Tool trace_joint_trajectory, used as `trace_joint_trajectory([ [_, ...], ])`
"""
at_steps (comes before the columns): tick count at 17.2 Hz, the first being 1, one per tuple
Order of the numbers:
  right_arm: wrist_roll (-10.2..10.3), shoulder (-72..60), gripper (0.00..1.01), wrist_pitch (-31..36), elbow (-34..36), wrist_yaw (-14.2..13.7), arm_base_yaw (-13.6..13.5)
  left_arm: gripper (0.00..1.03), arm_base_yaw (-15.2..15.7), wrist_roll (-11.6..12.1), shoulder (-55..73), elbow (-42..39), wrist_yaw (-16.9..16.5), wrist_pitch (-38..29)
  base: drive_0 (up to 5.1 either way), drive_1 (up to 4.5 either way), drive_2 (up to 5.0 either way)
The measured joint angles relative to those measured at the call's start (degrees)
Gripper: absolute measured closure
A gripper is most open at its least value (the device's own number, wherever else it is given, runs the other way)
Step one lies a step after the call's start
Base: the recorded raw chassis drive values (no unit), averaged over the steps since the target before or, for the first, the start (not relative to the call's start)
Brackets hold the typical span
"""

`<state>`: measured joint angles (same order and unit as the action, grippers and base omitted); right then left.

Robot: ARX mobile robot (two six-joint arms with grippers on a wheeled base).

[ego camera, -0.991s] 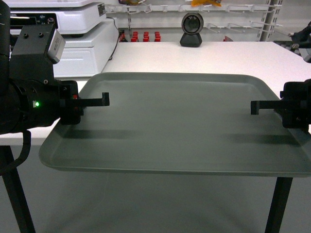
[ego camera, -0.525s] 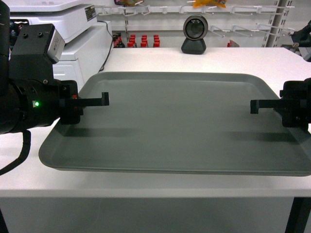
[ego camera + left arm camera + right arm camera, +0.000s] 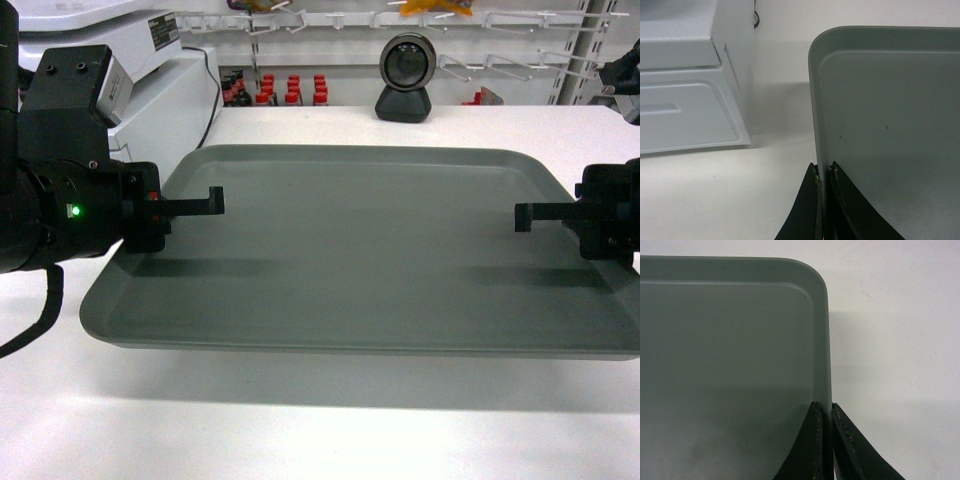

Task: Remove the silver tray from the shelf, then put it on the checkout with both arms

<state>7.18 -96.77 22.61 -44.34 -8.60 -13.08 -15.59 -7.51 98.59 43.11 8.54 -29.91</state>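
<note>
Head view: your tray (image 3: 370,250) now hangs fully over the white tabletop (image 3: 300,430). A second ago its near edge still stuck out past the tabletop's front, with the floor and table legs showing below it; half a second ago the front edge was still in sight, and now there is only white under and around the tray. So the base has carried you forward, and the tray is over the checkout, held level, with a soft shadow beneath that suggests it is not yet down. The left gripper (image 3: 165,210) and right gripper (image 3: 560,215) sit at the two short ends, unchanged in pose.

Left wrist view: your left fingers (image 3: 812,210) are clamped on the tray's rim, one on each side of it. A white scale (image 3: 690,90) stands near the tray's far corner, apart from it.

Right wrist view: your right fingers (image 3: 810,450) pinch the opposite rim the same way, bare tabletop beside it.

What remains, by my reading, is lowering both ends evenly, then releasing.
</note>
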Motion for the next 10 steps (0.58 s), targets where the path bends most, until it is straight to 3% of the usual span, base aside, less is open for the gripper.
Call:
trace_joint_trajectory([
  [10, 0.0, 0.0, 0.98, 0.1, 0.0, 0.0, 0.0, 1.00, 0.0, 0.0, 0.0, 0.0, 0.0, 0.0, 0.0, 0.00, 0.0],
])
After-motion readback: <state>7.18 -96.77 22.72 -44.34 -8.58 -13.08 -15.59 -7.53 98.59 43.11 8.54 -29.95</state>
